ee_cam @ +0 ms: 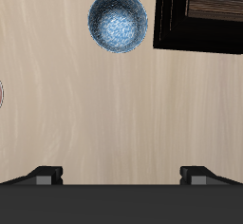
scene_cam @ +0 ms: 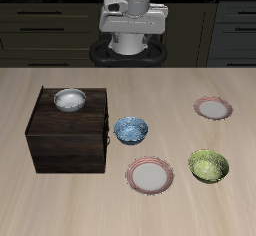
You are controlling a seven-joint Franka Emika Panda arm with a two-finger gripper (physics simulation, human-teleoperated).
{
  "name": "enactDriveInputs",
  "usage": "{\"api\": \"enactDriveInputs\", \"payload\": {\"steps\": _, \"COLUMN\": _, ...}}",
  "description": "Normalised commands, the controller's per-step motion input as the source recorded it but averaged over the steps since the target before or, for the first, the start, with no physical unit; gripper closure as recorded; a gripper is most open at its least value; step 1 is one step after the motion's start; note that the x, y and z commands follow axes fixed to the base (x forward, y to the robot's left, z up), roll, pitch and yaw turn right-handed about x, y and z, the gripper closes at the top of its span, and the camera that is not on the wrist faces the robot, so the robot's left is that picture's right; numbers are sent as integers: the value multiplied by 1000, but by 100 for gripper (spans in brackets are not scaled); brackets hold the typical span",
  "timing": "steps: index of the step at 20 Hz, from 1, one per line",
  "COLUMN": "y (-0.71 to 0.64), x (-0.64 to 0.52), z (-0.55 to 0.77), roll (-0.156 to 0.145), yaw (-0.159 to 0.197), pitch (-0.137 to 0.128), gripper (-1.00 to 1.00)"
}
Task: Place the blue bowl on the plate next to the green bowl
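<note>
Gripper (ee_cam: 121, 174) spread wide, holding nothing, high above tabletop (scene_cam: 60, 205); blue bowl (scene_cam: 130, 130) empty, upright beside dark wooden box (scene_cam: 68, 140); plate (scene_cam: 150, 175) bare, just beside green bowl (scene_cam: 208, 165); whitish bowl (scene_cam: 70, 100) atop box.

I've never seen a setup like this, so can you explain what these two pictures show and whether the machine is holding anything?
These are simulator renders of a robot arm at the back of a table. One picture looks from the front and above; the other looks down from a camera on the arm's wrist, where its two fingers show, wide apart and holding nothing. On the table lie a blue bowl, a green bowl, two pink-rimmed plates, one beside the green bowl and one farther back, and a dark wooden box with a whitish bowl on top.
</note>
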Motion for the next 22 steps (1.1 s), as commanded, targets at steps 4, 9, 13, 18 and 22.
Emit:
{"api": "enactDriveInputs", "payload": {"steps": 4, "y": 133, "x": 188, "z": 28, "roll": 42, "yaw": -6, "pitch": 2, "gripper": -100}}
{"api": "enactDriveInputs", "payload": {"steps": 9, "y": 124, "x": 255, "z": 93, "roll": -6, "yaw": -13, "pitch": -10, "gripper": -100}}
{"api": "enactDriveInputs", "payload": {"steps": 13, "y": 31, "x": 326, "z": 56, "roll": 16, "yaw": -28, "pitch": 8, "gripper": -100}}
{"api": "enactDriveInputs", "payload": {"steps": 18, "y": 18, "x": 359, "z": 59, "roll": -14, "yaw": -13, "pitch": 7, "gripper": -100}}
{"api": "enactDriveInputs", "payload": {"steps": 22, "y": 97, "x": 285, "z": 23, "roll": 14, "yaw": 3, "pitch": 1, "gripper": -100}}
